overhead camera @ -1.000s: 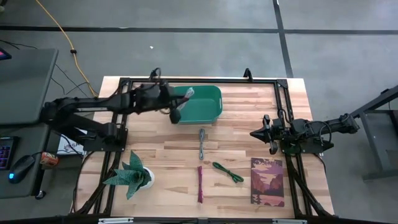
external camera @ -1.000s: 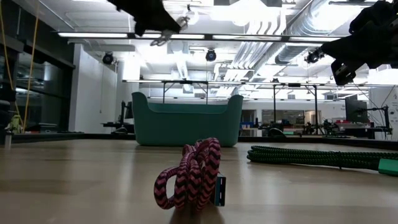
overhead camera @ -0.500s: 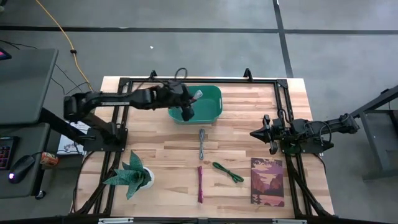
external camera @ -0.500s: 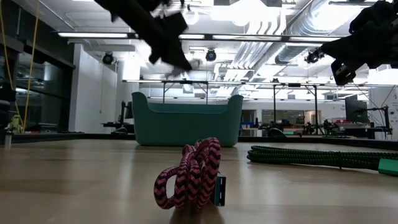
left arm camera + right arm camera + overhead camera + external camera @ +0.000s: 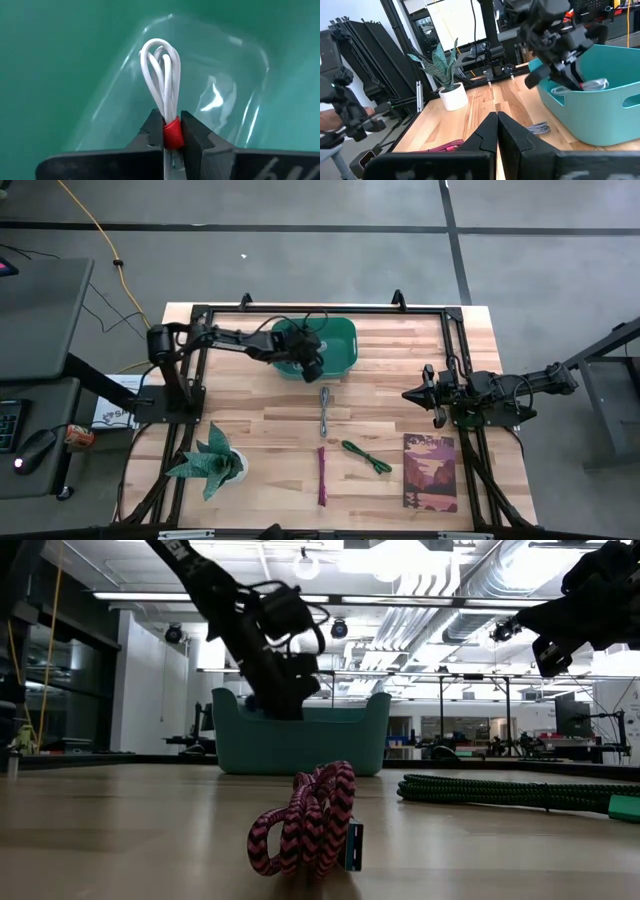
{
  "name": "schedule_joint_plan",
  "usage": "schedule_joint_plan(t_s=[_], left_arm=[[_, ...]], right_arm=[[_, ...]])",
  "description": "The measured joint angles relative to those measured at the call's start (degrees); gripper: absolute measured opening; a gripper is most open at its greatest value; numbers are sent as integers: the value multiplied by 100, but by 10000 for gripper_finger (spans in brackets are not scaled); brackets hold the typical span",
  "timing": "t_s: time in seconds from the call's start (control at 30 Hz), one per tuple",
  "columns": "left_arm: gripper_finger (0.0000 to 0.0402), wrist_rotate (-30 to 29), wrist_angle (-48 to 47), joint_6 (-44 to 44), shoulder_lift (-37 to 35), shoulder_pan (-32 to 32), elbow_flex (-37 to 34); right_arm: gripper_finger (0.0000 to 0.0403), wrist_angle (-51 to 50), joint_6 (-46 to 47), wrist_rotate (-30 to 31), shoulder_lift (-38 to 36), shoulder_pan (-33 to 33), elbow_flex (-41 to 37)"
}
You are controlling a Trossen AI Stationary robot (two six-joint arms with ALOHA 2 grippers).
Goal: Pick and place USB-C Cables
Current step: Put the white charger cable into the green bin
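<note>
My left gripper [image 5: 312,366] is shut on the white cable bundle with a red wrap [image 5: 161,70] and reaches down into the green bin [image 5: 342,330] at the table's far middle. The bin also shows in the low view [image 5: 300,745]. The grey cable [image 5: 325,410], the dark maroon cable [image 5: 322,475] and the green cable [image 5: 365,456] lie flat on the wood in front of the bin. My right gripper [image 5: 408,394] is shut and empty at the table's right side, above the wood. My left gripper pinches the bundle at its red wrap [image 5: 172,134] between its two fingertips [image 5: 152,131]. The fingers slant down into the bin from the table's left. The white loops [image 5: 160,60] stick out past the fingertips over the bin's green inside, and I cannot tell if they touch it.
A potted plant [image 5: 215,465] stands at the near left and a book [image 5: 430,472] lies at the near right. A black frame [image 5: 330,308] runs around the table's edges. A long yellow cord [image 5: 95,230] lies on the floor beyond the table.
My left gripper has carried the white cable toward the table's right and down, from above the bin's left rim into the bin, tipping its fingers downward. It stays shut on the bundle. My right arm has kept still.
</note>
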Motion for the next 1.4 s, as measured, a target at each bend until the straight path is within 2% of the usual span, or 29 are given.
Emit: schedule_joint_plan(t_s=[0.3,0.67,1.03,1.2,1.4], left_arm=[[7,8,-43,-39,210,-2,0],[56,49,-432,-128,210,-2,0],[80,33,-624,-131,210,-2,0],[107,-26,-613,-129,210,-4,0],[157,-279,-614,-130,210,-4,0]], right_arm=[[0,0,0,7,0,0,-1],[0,0,0,48,0,-1,0],[0,0,0,48,0,0,-1],[0,0,0,48,0,0,-1],[0,0,0,48,0,1,-2]])
